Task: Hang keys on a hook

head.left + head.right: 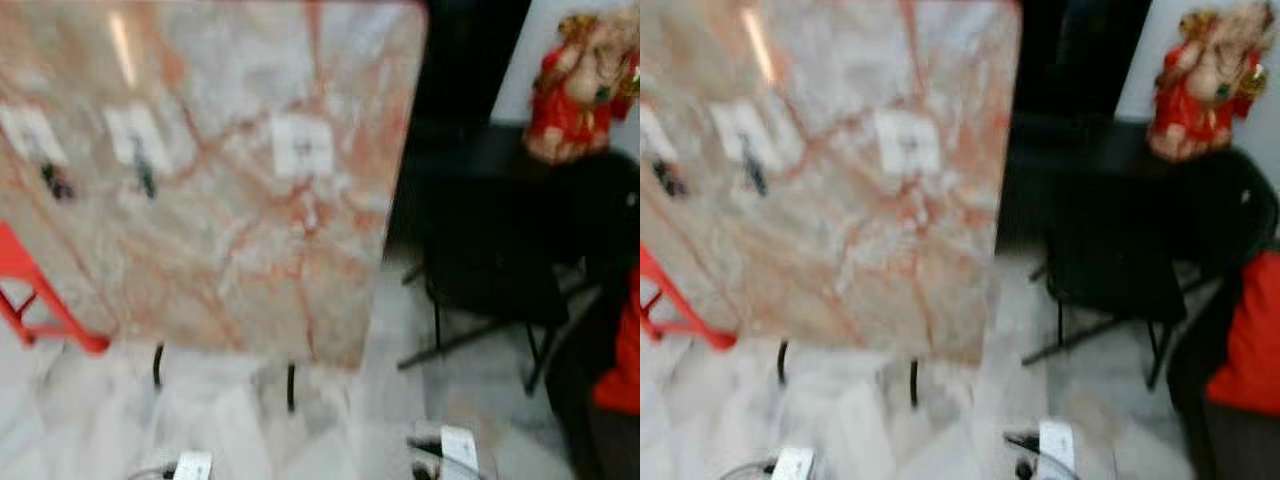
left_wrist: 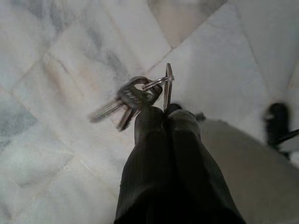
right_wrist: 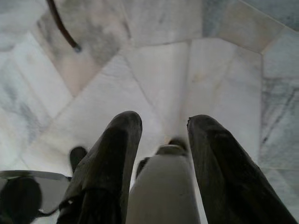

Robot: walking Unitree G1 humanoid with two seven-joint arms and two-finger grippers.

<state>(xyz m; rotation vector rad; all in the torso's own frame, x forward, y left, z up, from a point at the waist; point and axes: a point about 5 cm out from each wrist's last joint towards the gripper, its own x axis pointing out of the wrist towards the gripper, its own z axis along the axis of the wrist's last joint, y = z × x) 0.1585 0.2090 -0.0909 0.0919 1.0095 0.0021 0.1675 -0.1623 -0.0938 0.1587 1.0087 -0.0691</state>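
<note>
Ahead of the robot a marble board (image 1: 230, 200) stands tilted on thin black legs over a pale marble floor (image 1: 90, 410). Three white hook plates sit in a row across the board: the left plate (image 1: 30, 135) and the middle plate (image 1: 138, 135) each seem to carry something dark and dangling, while the right plate (image 1: 302, 147) looks bare, though the head views are too blurred to be sure. A red frame (image 1: 40, 310) stands at the board's left, and beyond its right edge are a dark chair (image 1: 500, 270) and a red figurine (image 1: 580, 85).

Down low, the left gripper (image 2: 164, 112) has its fingers pressed together on the ring of the keys (image 2: 128, 98), so the bunch hangs off the fingertips above the floor. The right gripper (image 3: 163, 126) hangs over the floor with its fingers spread and nothing between them.

By my reading this is the carry-and-approach step: the keys are secured but still well below and apart from the hooks. The next move calls for closing on the board, raising the left arm to the row of plates, and turning the ring so that its opening faces a hook. The right plate looks the likeliest target. The ring is thin and the bunch swings freely, so the final approach wants a slow, steady line.
</note>
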